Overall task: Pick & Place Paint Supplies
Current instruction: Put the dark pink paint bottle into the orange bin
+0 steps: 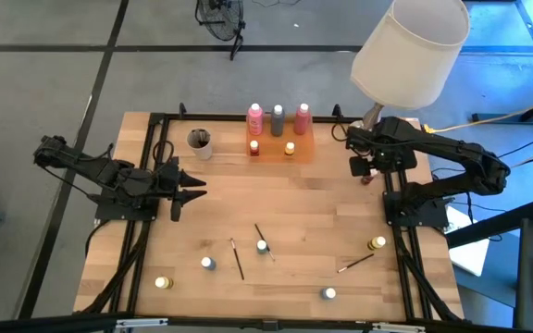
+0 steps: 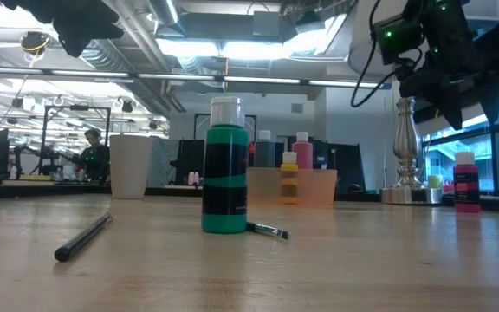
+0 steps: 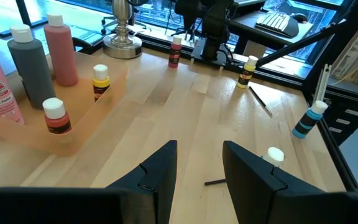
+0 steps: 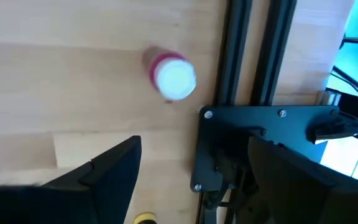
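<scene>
Right wrist view shows the right gripper (image 4: 191,180), fingers spread and empty, poised above a small pink pot (image 4: 169,74) at the surface's right edge, so the pick seems next, calling for a descent; the left gripper (image 1: 188,185) waits part-open

bottles (image 1: 278,119): two pink, one grey, white caps | tray (image 1: 305,144): orange | cup (image 1: 200,142): beige | low-view pot (image 2: 225,166): green, black label | table (image 1: 322,213): pale wood

Two dark jointed arms, black wedge-shaped fingers, black cables, green indicator light
</scene>
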